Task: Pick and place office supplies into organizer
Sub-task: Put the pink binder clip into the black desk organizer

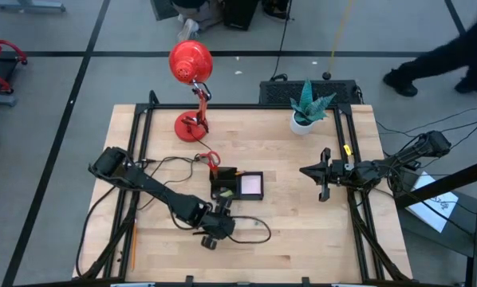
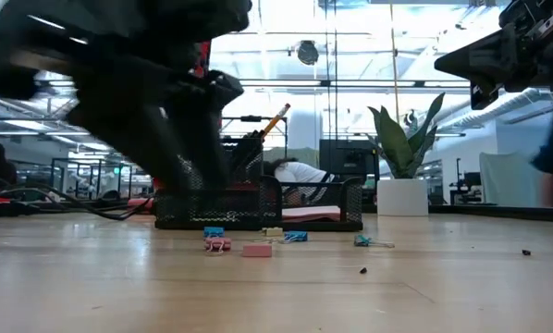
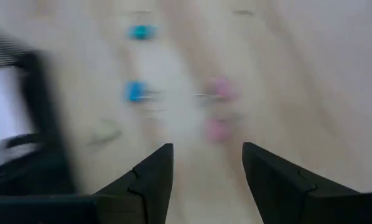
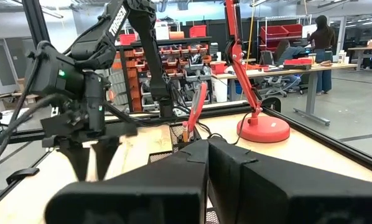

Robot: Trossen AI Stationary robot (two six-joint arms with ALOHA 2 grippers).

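The black mesh organizer (image 1: 224, 194) (image 2: 258, 205) stands mid-table. A pale sticky-note pad (image 1: 251, 185) lies in it, and red-handled scissors (image 4: 196, 107) and an orange pencil (image 2: 276, 119) stick up out of it. On the wood before its near side lie small blue clips (image 3: 135, 92) (image 2: 295, 237) and pink clips (image 3: 220, 90) (image 2: 217, 244). My left gripper (image 1: 214, 233) (image 3: 208, 150) hangs open above these, slanting down, nothing between its fingers. My right gripper (image 1: 305, 170) (image 4: 208, 148) is shut and waits level at the right.
A red desk lamp (image 1: 192, 65) stands at the far left of the table and a potted plant (image 1: 307, 110) at the far right. Black cables (image 1: 254, 227) trail over the wood near my left gripper. A person (image 1: 454, 56) walks beyond the table's far right corner.
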